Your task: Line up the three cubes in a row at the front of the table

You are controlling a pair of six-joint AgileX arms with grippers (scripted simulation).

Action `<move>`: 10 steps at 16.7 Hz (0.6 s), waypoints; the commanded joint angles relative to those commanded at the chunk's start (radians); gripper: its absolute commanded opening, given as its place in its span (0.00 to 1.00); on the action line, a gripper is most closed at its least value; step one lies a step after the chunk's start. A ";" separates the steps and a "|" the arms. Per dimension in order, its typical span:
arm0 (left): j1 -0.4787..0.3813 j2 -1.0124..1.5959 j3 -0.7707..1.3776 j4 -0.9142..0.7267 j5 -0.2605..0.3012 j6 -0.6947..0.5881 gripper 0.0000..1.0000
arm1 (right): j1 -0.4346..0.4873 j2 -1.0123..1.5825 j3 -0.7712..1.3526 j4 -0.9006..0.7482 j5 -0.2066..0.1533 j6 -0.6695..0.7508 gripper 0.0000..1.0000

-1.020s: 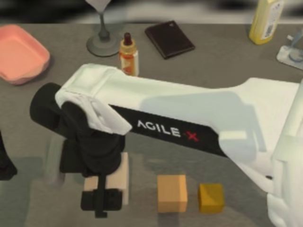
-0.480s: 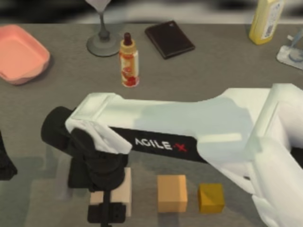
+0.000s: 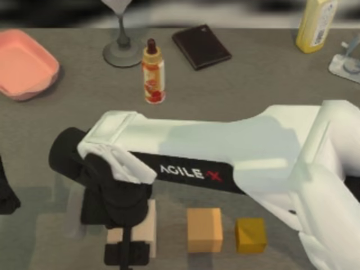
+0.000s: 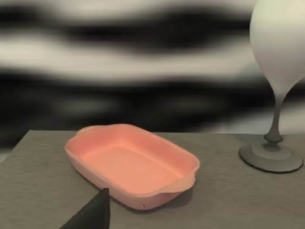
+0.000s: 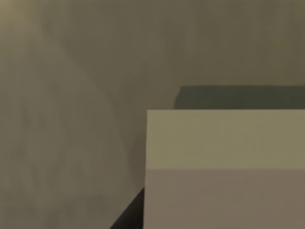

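Matte cubes, three of them, sit in a row near the front edge of your grey-brown table (image 3: 67, 112): the large cream-beige cube (image 3: 145, 225) at the left, the medium light-orange cube (image 3: 204, 229) just beside it, and the small mustard-yellow cube (image 3: 250, 235) next to that. Your right gripper (image 3: 128, 253) is down over the cream-beige cube, and whether its fingers are closed on the block or spread around it cannot be told. You have one container, the pink tray (image 3: 23, 63) at the back left, holding nothing. One stemmed glass (image 3: 120, 34), one small sauce bottle (image 3: 152, 72), one dark wallet (image 3: 201, 46) and one yellow bottle (image 3: 316, 23) stand along the back. Your left arm (image 3: 7, 194) is parked at the left edge, its finger spread not visible
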 joint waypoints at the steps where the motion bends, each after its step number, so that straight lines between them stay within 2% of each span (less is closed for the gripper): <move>1: 0.000 0.000 0.000 0.000 0.000 0.000 1.00 | 0.000 0.000 0.000 0.000 0.000 0.000 0.68; 5: 0.000 0.000 0.000 0.000 0.000 0.000 1.00 | 0.000 0.000 0.000 0.000 0.000 0.000 0.98; 10: 0.000 0.000 0.000 0.000 0.000 0.000 1.00 | 0.000 0.000 0.000 0.000 0.000 0.000 1.00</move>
